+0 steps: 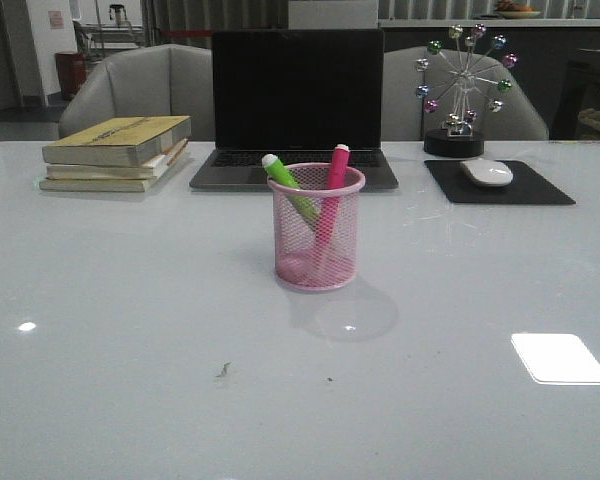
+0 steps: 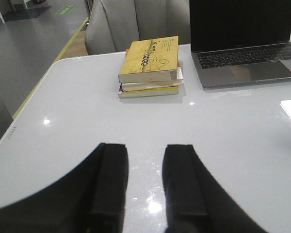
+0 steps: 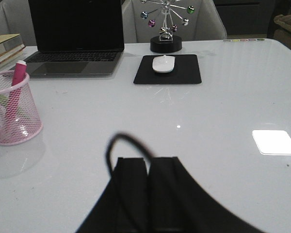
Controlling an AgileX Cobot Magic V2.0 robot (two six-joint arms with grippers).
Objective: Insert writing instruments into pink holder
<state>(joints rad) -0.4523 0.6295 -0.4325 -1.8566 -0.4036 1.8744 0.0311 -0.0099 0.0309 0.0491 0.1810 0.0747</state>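
Black, padded, spread apart with bare table showing between the fingers: left gripper (image 2: pixel 145 187), holding nothing, parked high over the near left of the tabletop. Black too, mostly closed with a small gap left: right gripper (image 3: pixel 148 194), somewhat lower over the near right side, a thin dark cable looping just above the fingers. Both well clear of the work, probably withdrawn because nothing is left to carry. Further out, mid-table: pink wire-mesh cylindrical pen cup (image 1: pixel 317 228), upright on its solid base, with the lime green marker with a pale tip (image 1: pixel 288 186) leaning toward the left rim and the hot pink marker (image 1: pixel 332 192) standing steeper toward the right, both ends poking above the rolled rim, crossed low inside. Task judged complete from this layout. Beyond the cup: open dark-screened grey laptop (image 1: pixel 296 110), stack of yellow-covered books (image 1: pixel 118 152) to the left, white mouse (image 1: pixel 487 172) on a black mouse pad (image 1: pixel 499 183) to the right, ferris-wheel desk ornament with coloured balls (image 1: pixel 465 90) behind. Glossy white table (image 1: pixel 130 330), ceiling lights mirrored in it, a few small specks near the front. Grey upholstered chairs (image 1: pixel 140 85) behind, dim office floor past them.
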